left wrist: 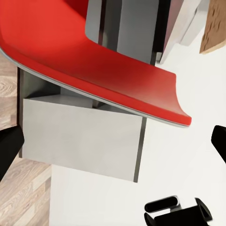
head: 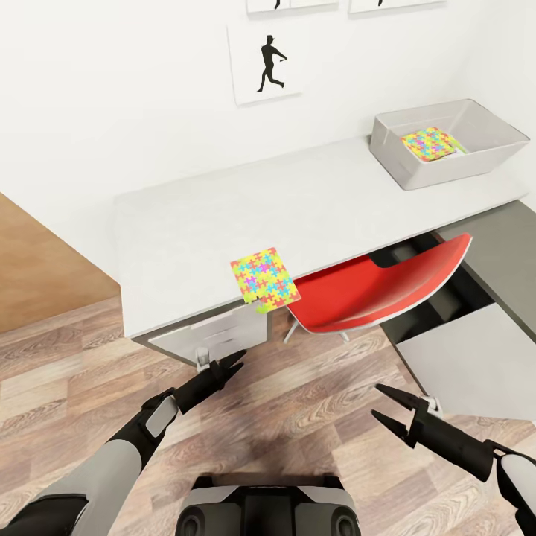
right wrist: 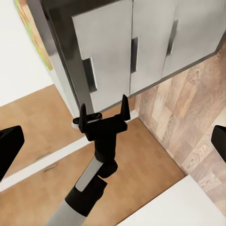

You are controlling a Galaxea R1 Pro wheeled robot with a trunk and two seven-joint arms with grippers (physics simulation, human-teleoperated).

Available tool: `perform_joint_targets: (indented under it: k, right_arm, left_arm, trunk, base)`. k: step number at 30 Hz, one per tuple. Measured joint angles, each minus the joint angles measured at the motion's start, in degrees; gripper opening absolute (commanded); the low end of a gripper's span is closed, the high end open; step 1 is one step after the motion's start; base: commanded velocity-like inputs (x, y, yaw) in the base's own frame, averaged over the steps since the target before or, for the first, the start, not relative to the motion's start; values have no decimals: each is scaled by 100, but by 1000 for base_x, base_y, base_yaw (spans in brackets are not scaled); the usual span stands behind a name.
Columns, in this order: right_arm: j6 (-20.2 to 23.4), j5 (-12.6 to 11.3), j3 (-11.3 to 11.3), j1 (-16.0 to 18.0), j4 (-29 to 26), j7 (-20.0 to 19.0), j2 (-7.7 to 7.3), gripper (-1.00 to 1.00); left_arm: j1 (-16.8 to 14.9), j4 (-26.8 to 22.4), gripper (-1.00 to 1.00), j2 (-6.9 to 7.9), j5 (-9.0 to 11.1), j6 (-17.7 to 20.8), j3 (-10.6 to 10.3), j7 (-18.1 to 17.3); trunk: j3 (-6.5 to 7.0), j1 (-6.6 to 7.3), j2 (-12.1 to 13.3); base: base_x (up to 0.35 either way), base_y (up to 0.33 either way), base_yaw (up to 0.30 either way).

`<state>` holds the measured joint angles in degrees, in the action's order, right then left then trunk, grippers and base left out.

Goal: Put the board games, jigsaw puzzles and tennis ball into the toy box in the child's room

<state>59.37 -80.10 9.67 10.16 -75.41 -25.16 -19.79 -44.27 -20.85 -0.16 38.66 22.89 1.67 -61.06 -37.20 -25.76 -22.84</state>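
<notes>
The loose jigsaw puzzle [head: 263,279] overhangs the table [head: 179,238] edge at one o'clock from the left tool [head: 227,367], nearer than the right tool [head: 388,406]; both gape empty.

A pale grey table [head: 223,216] carries a jigsaw puzzle [head: 264,279] overhanging its near edge and, at far right, a grey toy box [head: 398,160] holding another puzzle [head: 429,143].
</notes>
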Motion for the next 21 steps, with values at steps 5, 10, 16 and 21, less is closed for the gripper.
perform_joint_targets:
  k: [5,10,16,21]
  right_arm:
    - [2,-5,95,0,168,-4,-9,100]
    - [18,-10,317,0,414,-24,-14,100]
    - [40,-7,463,0,513,-37,-16,100]
    - [43,-2,491,0,531,-39,-21,100]
  left_arm:
    - [0,-5,100,0,0,-1,0,-10]
    - [0,-8,100,0,0,-11,0,-4]
    - [0,-9,100,0,1,-9,15,9]
    - [-7,-9,100,0,0,3,29,21]
  trunk:
    - [0,0,0]
    - [0,0,0]
    - [0,0,0]
    - [0,0,0]
  base:
    - [7,0,0]
    - [2,0,0]
    - [0,0,0]
    - [0,0,0]
